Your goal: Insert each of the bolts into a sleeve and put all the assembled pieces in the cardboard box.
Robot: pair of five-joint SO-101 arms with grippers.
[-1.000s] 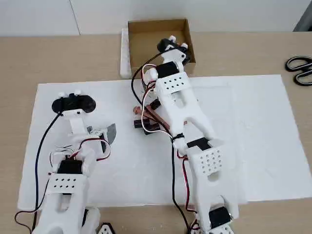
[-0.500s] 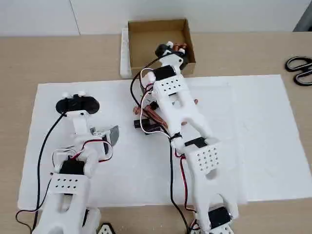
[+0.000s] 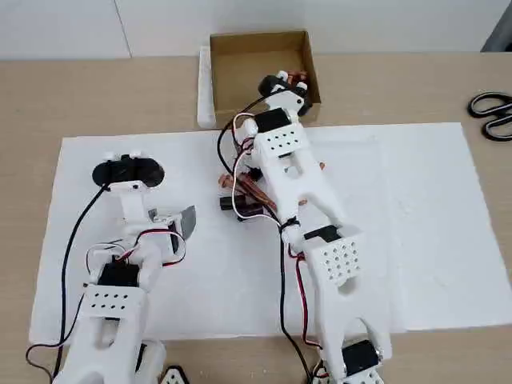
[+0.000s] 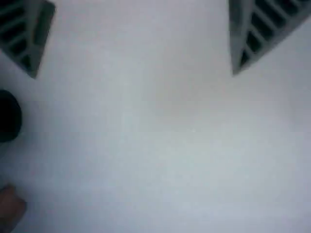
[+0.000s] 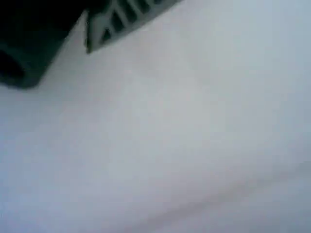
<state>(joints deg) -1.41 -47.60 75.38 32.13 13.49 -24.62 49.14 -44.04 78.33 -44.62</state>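
The right arm (image 3: 292, 164) hides the right gripper (image 5: 86, 44) from above, and its own view is too blurred to tell its grip. A dark sleeve-like shape (image 5: 22, 63) sits just beside it. The left gripper (image 3: 171, 221) gapes wide and holds nothing, with white sheet (image 3: 416, 232) between its fingers (image 4: 245, 34). Near those fingers, toward the right arm and half under it, lie heaped bolts and sleeves (image 3: 238, 198). The cardboard box (image 3: 256, 37) is beyond them.
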